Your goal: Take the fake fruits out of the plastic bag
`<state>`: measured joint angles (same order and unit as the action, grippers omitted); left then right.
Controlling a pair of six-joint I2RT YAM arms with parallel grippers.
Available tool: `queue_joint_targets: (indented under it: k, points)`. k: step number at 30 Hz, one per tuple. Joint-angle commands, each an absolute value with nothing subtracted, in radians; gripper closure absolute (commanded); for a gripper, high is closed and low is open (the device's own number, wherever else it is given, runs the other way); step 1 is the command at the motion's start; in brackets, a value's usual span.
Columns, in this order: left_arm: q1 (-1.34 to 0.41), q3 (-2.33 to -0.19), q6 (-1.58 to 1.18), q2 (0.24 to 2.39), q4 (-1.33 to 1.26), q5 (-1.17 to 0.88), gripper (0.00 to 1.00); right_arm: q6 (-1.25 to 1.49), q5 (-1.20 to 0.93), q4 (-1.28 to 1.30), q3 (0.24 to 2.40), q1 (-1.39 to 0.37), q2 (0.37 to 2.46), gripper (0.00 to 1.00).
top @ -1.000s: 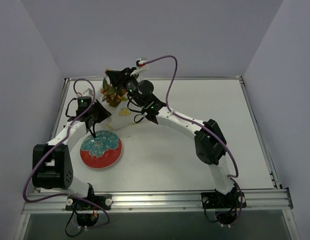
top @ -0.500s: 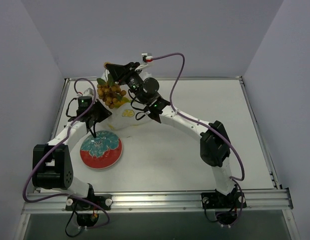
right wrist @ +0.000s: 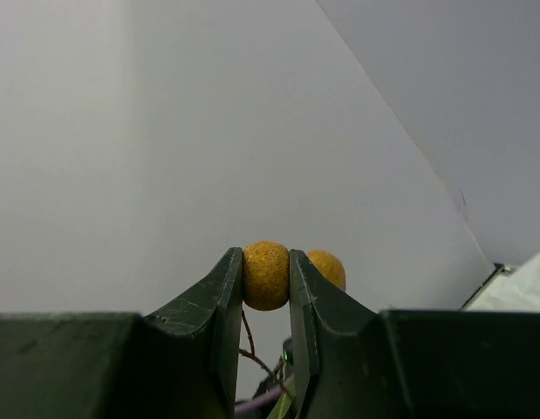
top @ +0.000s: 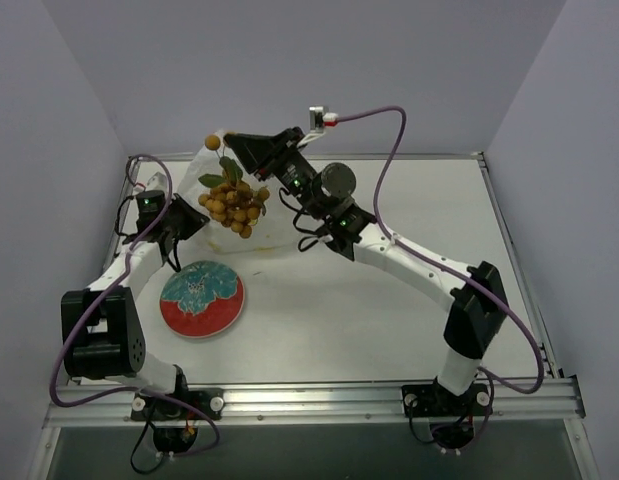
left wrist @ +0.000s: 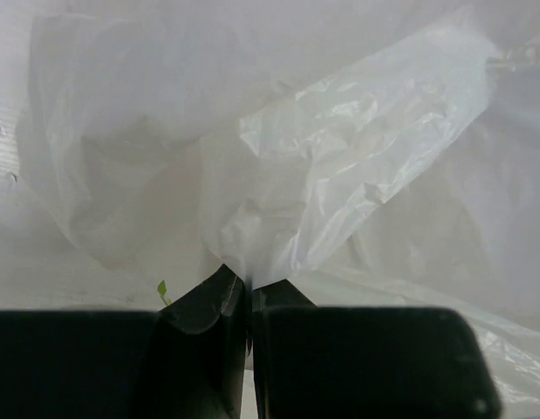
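Observation:
My right gripper (top: 225,139) is shut on one tan-brown ball (right wrist: 266,275) of the fruit bunch and holds it high in the air. The rest of the bunch (top: 232,204), with green leaves, hangs below it in front of the plastic bag (top: 264,225). My left gripper (top: 185,215) is shut on a pinch of the white crinkled bag (left wrist: 339,148) at its left side. A yellow-orange round fruit and a green one are not in view.
A red-rimmed teal patterned plate (top: 202,299) lies on the table in front of the bag, near the left arm. The enclosure's walls stand close behind and to the left of the bag. The right arm (top: 419,265) stretches diagonally across the table's middle.
My right gripper has lifted the fruit bunch up and to the right, out of the bag. The left gripper has shifted slightly left, still pinching the bag.

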<state>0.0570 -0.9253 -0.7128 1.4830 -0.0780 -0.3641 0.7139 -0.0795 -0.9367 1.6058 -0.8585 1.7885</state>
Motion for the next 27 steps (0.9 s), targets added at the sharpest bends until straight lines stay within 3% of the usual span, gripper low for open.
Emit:
queue_joint_targets:
  k: [1,5,7,8,11,14,15,19,22,27]
  points:
    - [0.092,-0.966,-0.758,1.459,-0.175,-0.416,0.98,0.657,-0.095,-0.976,1.463,-0.891,1.668,1.00]
    - [0.104,-0.959,-0.770,1.431,-0.186,-0.425,0.97,0.617,-0.071,-0.934,1.317,-0.929,1.599,1.00]
    - [0.104,-0.957,-0.770,1.421,-0.176,-0.417,0.92,0.598,-0.063,-0.928,1.272,-0.959,1.594,1.00]
    - [0.106,-0.956,-0.769,1.410,-0.175,-0.416,0.84,0.589,-0.052,-0.925,1.238,-0.966,1.595,1.00]
    - [0.106,-0.956,-0.761,1.394,-0.167,-0.413,0.74,0.600,-0.055,-0.933,1.212,-0.988,1.627,1.00]
    - [0.106,-0.963,-0.749,1.387,-0.146,-0.403,0.51,0.607,-0.061,-0.959,1.200,-1.017,1.667,1.00]
    - [0.106,-0.968,-0.738,1.384,-0.123,-0.399,0.39,0.607,-0.060,-0.963,1.201,-1.025,1.681,1.00]
    - [0.159,-1.009,-0.704,1.338,-0.052,-0.364,0.18,0.627,-0.072,-0.983,1.232,-1.054,1.752,1.00]
    - [0.207,-1.028,-0.672,1.267,-0.008,-0.338,0.13,0.626,-0.078,-0.985,1.265,-1.077,1.811,1.00]
    - [0.218,-1.065,-0.658,1.209,0.066,-0.262,0.11,0.649,-0.083,-0.996,1.304,-1.100,1.930,1.00]
